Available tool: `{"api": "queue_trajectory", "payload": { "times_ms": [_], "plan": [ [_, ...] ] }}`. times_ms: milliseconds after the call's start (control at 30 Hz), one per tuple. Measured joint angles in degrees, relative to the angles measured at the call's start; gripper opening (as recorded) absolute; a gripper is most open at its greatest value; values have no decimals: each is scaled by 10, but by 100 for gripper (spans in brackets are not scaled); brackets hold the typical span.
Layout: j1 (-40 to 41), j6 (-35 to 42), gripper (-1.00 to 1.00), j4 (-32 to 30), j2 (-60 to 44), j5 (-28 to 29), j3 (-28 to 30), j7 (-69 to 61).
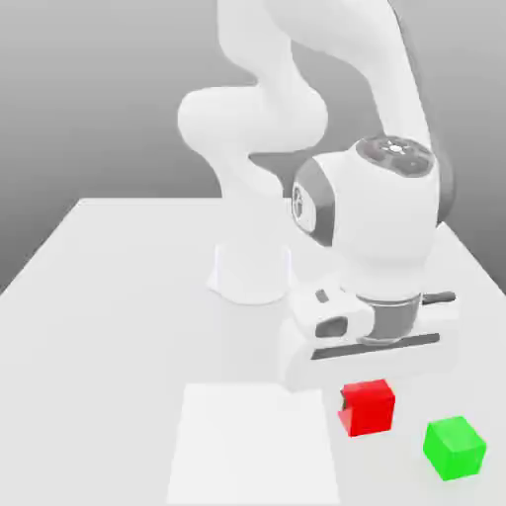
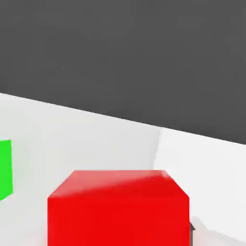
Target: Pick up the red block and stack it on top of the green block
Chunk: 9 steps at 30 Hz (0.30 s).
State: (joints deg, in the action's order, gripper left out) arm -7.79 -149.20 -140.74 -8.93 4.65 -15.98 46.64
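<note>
The red block (image 1: 368,407) is directly below the body of the gripper (image 1: 367,403), its upper part close under the white housing. Whether the gripper is clamped on the block, apart or together, I cannot tell. A small dark piece (image 1: 344,401) shows at the red block's edge on the exterior view's left, too little to make out. The block seems to be at or near the table (image 1: 89,346), though its underside is hard to judge. In the hand view it is cut off by the picture's edge.

The green block (image 1: 455,448) sits on the table, near the red block and apart from it, toward the exterior view's right; the hand view catches just a slice of it. A pale square (image 1: 252,445) lies on the red block's other side, faint against the table. Well behind the red block stands the arm's base (image 1: 253,272), partly washed out.
</note>
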Motion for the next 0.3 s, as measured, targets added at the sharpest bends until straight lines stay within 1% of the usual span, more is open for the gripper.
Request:
{"api": "queue_trajectory", "payload": {
  "times_ms": [67, 167, 200, 300],
  "plan": [
    [-24, -4, -100, 23, -29, 24, -19, -11],
    [-46, -50, -100, 34, -90, 68, -5, 12],
    [-49, -59, 100, 35, -101, 77, -1, 17],
    [-49, -59, 100, 35, -101, 77, -1, 17]
  ]
}}
